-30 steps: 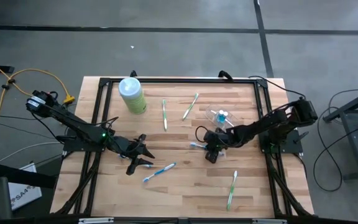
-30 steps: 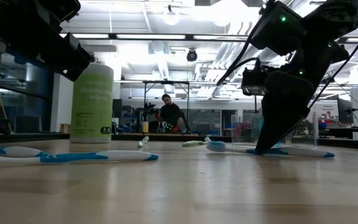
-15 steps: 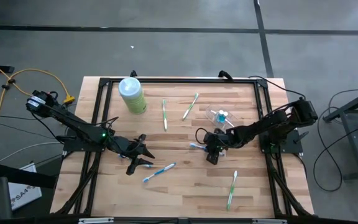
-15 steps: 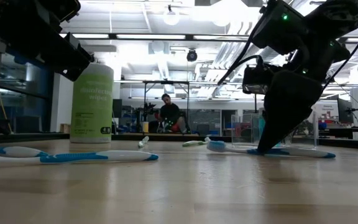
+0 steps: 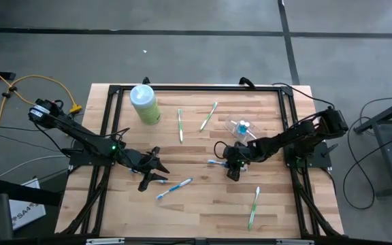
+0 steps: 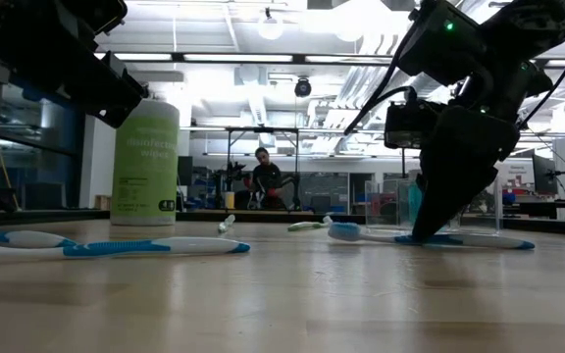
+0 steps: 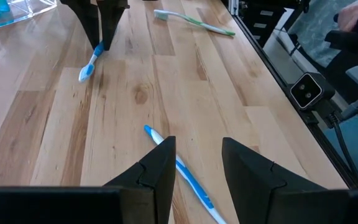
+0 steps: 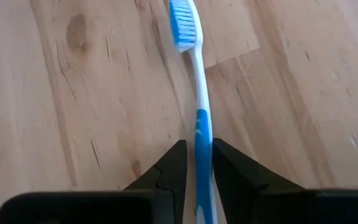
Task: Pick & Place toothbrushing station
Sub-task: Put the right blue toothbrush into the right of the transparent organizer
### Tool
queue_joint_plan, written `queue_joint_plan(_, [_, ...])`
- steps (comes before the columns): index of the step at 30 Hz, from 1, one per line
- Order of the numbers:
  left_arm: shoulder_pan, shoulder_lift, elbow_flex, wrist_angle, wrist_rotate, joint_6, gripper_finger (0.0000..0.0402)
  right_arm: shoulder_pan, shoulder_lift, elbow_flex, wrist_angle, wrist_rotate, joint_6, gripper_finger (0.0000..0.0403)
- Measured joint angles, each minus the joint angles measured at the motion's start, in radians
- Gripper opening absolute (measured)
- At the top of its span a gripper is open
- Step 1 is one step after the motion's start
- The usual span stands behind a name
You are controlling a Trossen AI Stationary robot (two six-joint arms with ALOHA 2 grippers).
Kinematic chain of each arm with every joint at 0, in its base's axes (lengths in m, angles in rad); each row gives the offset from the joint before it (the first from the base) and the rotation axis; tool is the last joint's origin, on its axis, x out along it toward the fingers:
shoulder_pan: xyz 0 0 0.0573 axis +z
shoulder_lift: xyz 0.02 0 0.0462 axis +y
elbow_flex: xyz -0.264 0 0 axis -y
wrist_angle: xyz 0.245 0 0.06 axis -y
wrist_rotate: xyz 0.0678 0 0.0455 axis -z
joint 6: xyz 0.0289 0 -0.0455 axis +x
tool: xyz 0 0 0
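Gripping status, right gripper [image 8: 196,163]: fingers down on the wood, part open around the handle of a blue-and-white toothbrush [image 8: 194,93].
Change from earlier frame: in the low view this gripper [image 6: 430,233] has shifted slightly rightward, dragging the brush with it.
Left gripper [image 7: 195,163]: fingers spread, empty, hovering over a second blue toothbrush [image 7: 182,171]; unmoved.
Toothbrushing station [image 5: 240,127]: clear holder at 1 o'clock of the right gripper [image 5: 232,172], near but apart.
Green bottle [image 5: 144,103]: at 11 o'clock on the table [image 5: 189,211], unchanged.
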Motion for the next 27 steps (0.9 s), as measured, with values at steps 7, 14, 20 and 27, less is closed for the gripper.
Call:
queue_joint_plan(7, [0.000,0.000,0.000,0.000,0.000,0.000,0.0127,-0.008,0.000,0.001,-0.044,0.029,0.000,0.0072])
queue_joint_plan(14, [0.000,0.000,0.000,0.006,0.000,0.000,0.0127,-0.008,0.000,0.000,-0.052,0.002,0.005,0.0086])
queue_joint_plan(20, [0.000,0.000,0.000,0.006,0.000,-0.005,0.0127,-0.008,0.000,0.000,-0.054,-0.021,0.010,0.0086])
queue_joint_plan(27, [0.000,0.000,0.000,0.004,0.000,-0.008,0.0127,0.009,0.000,0.000,-0.054,-0.034,0.011,0.0084])
